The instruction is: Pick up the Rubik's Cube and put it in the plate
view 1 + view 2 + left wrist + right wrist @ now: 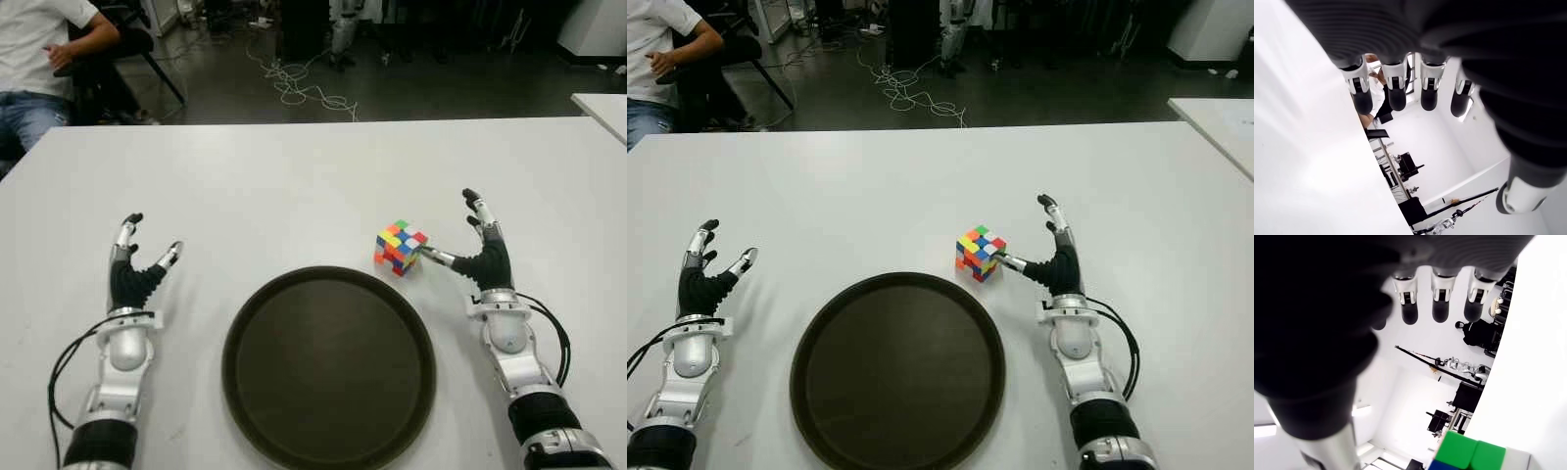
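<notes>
Multicoloured Rubik's Cube (400,247) on white tabletop (294,186), at 1 o'clock off round dark brown plate (329,367). Right robot hand (480,250) spread, thumb touching cube. Close squarely on opposite faces. Left robot hand (132,269) open, 9 o'clock.

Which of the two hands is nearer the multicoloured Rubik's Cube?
The right hand: its thumb reaches the multicoloured Rubik's Cube, fingers open. The left hand shows far off, across the round dark brown plate.

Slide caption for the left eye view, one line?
Open right robot hand beside multicoloured Rubik's Cube, behind round dark brown plate; left robot hand idle.
</notes>
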Controlling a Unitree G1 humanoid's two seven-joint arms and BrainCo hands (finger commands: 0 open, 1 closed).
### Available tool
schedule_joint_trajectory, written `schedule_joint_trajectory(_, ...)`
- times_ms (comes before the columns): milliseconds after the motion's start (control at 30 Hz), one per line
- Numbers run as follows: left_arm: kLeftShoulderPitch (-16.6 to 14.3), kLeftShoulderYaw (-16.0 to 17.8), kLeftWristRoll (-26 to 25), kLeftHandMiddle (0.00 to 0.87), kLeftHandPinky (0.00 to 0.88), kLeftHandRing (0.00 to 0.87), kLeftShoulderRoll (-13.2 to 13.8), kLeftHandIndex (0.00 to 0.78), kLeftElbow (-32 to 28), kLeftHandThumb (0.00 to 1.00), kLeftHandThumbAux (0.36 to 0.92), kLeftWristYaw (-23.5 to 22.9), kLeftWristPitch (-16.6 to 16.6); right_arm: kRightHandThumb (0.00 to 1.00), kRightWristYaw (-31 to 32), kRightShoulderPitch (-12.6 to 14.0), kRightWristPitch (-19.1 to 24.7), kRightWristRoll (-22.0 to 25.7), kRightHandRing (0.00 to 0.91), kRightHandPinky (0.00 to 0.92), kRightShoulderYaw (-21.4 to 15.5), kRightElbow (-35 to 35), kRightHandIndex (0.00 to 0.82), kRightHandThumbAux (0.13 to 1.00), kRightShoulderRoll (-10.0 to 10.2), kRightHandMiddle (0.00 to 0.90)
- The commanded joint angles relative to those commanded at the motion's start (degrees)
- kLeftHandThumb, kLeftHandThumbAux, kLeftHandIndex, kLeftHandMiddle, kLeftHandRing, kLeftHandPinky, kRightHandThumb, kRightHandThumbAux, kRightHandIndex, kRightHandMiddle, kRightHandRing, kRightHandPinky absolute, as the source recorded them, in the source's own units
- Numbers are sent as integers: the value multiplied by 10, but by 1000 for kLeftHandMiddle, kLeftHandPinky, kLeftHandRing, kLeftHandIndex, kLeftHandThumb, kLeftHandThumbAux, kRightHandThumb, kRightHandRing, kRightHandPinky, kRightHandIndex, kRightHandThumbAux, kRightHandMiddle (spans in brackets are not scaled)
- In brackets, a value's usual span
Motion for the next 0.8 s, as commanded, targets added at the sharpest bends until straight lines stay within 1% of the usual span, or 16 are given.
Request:
schedule_joint_trajectory(233, 0, 1, -4, 0, 74, 0, -2, 0, 0, 0, 629, -3, 0, 0, 4, -3, -5, 7, 0, 0, -4, 12, 0, 900, 3, 0)
schedule_joint_trajectory(367, 1, 0, -3, 0, 69, 0, -2, 0, -5, 0, 630, -4, 2, 0, 5, -6, -7, 8, 0, 0, -4, 18, 0, 897, 2, 0)
schedule_joint_trajectory(467, 3, -2, 2, 0, 70, 0, -2, 0, -13, 0, 632, -4, 4, 0, 5, -7, -7, 9, 0, 0, -4, 21, 0, 879, 2, 0)
schedule_joint_trajectory(567, -7, 2, 1, 0, 65, 0, 5, 0, 26, 0, 628, -2, -12, 0, 9, -8, -8, 14, 0, 0, -6, 23, 0, 866, 4, 0)
schedule_joint_trajectory(667, -7, 3, 3, 0, 59, 0, 0, 0, 20, 0, 621, 6, -5, 0, 18, -7, -5, 23, 0, 0, -7, 20, 0, 862, 5, 0)
schedule_joint_trajectory(800, -9, 3, 5, 0, 59, 0, -1, 0, 22, 0, 621, 10, -5, 0, 23, -7, -2, 27, 0, 0, -7, 18, 0, 853, 6, 0)
